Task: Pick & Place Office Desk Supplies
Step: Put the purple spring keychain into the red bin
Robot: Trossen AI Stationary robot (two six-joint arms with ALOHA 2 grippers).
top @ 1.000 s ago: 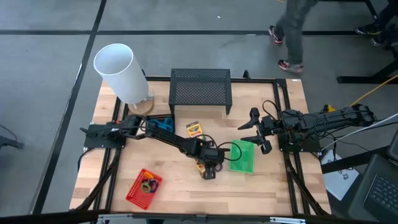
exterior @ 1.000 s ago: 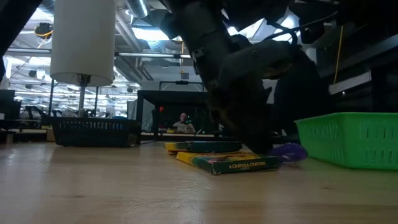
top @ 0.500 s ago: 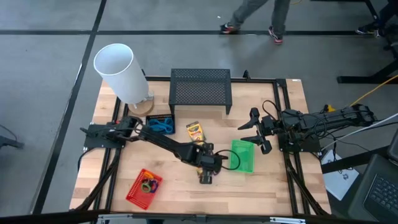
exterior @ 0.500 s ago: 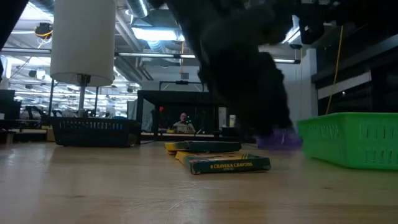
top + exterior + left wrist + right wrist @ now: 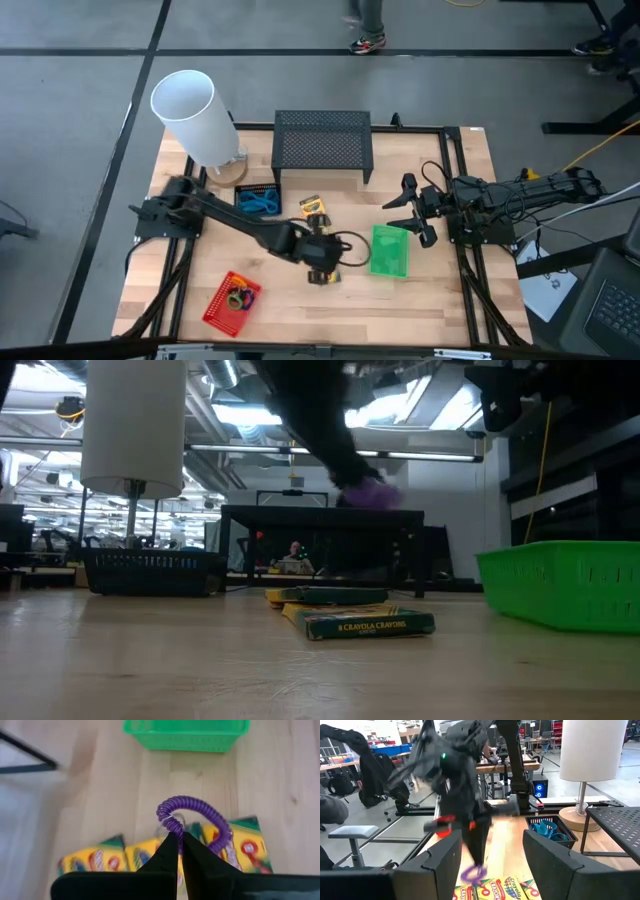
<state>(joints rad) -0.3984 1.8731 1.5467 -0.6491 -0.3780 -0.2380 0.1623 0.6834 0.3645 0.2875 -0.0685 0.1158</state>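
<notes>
Wooden table (image 5: 420,300) is sitting in an open lab, a person's legs passing at the far edge in the high view. I'm reading the sort as partly done. Biggest bins first: green basket (image 5: 389,250) near table centre is looking empty as far as I can tell; red basket (image 5: 232,299) at the near left already has loops in it; black basket (image 5: 257,200) by the white cylinder (image 5: 190,115) is holding the blue-handled scissors (image 5: 260,203). Three crayon boxes (image 5: 313,208) are still loose, one near the mesh stand, two under the left arm. I'm running the left gripper (image 5: 175,845) pinched tight on the purple loop (image 5: 195,817), lifted clear over the boxes just beside the green basket. Right gripper (image 5: 415,212) is waiting at the right side, fingers part open. Left: this loop, all three boxes.
</notes>
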